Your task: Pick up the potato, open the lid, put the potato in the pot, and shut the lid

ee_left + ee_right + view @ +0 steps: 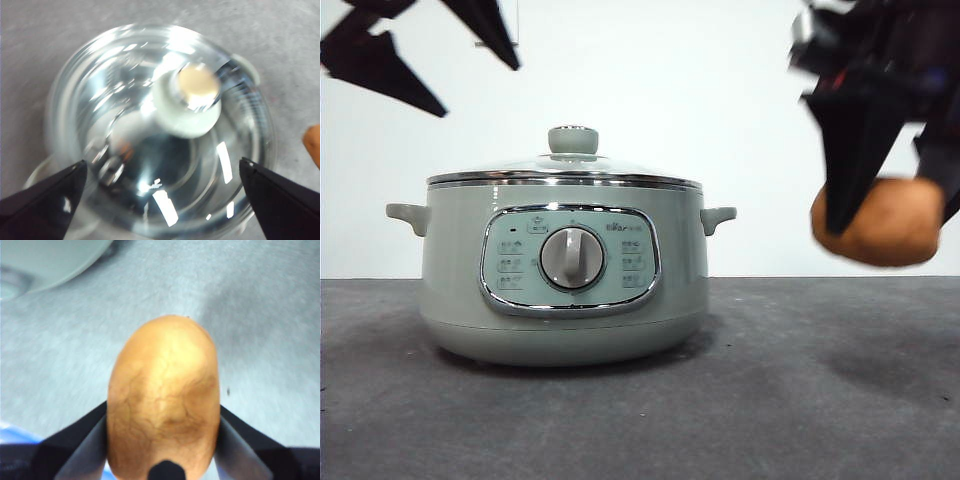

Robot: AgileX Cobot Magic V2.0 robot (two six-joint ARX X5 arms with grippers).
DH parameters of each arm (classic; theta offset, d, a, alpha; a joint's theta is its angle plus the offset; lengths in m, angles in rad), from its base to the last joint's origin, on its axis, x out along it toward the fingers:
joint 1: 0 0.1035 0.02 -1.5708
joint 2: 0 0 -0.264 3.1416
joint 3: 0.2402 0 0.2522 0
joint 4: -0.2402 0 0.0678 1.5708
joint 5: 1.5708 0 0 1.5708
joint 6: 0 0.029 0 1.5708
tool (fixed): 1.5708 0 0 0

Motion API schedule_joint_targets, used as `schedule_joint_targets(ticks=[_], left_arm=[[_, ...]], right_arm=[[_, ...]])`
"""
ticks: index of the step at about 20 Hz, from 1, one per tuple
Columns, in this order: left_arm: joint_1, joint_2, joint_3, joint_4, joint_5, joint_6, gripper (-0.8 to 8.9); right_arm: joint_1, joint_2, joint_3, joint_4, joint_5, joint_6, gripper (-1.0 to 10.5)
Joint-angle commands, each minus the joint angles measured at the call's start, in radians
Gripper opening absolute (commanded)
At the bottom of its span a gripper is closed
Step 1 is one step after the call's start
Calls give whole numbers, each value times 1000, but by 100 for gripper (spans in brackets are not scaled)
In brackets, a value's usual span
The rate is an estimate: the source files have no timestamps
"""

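**Potato held aloft, lid still on**

Right gripper [162,440] pinches the potato [877,222] between its jaws, clear of the table [640,400], beside the pot [565,270]. Left gripper [160,185], jaws spread, hangs above the lid [160,130]; only its wrist view shows the knob [190,100] from above

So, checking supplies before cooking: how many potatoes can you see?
1: the oval orange-brown potato hangs above the table beside the pale green pot, gripped by the right tool. Others may lie out of view.

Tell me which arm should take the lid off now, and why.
Left. The left hand hangs open above the lid, with the pale green knob just ahead of it. The right hand is shut on the potato, lifted off the table beside the pot.
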Motion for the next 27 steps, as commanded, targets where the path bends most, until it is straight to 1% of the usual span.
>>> schedule_joint_targets(ticks=[1, 2, 5, 9, 13, 14, 16, 19, 21, 22, 24, 27], left_arm=[[-43, 60, 51, 8, -11, 13, 625], [-63, 84, 75, 8, -35, 13, 625], [-138, 167, 139, 28, -154, 31, 625], [-200, 249, 158, 92, -247, 45, 625], [-223, 294, 158, 113, -298, 45, 621], [-226, 298, 158, 113, -310, 45, 575], [-230, 300, 158, 113, -309, 45, 416], [-232, 303, 158, 114, -324, 45, 241], [-232, 314, 158, 114, -323, 46, 89], [-232, 319, 158, 113, -324, 63, -4], [-232, 323, 158, 116, -334, 69, -9], [-231, 322, 159, 121, -342, 69, -9]], right_arm=[[2, -72, 2, -53, 2, 0, -8], [2, -99, 2, -77, 15, 2, -8], [2, -180, 2, -160, 83, 3, -8], [2, -263, 2, -179, 87, 0, -8], [2, -297, 2, -180, 87, 0, -8], [2, -297, 2, -180, 87, 0, -8], [2, -296, 2, -174, 87, -3, -8], [2, -296, 2, -167, 87, -3, -8], [2, -296, 2, -167, 87, -4, -7], [2, -296, 2, -167, 87, -6, -7], [2, -296, 2, -168, 87, -21, -7], [2, -296, 2, -168, 87, -22, -7]])
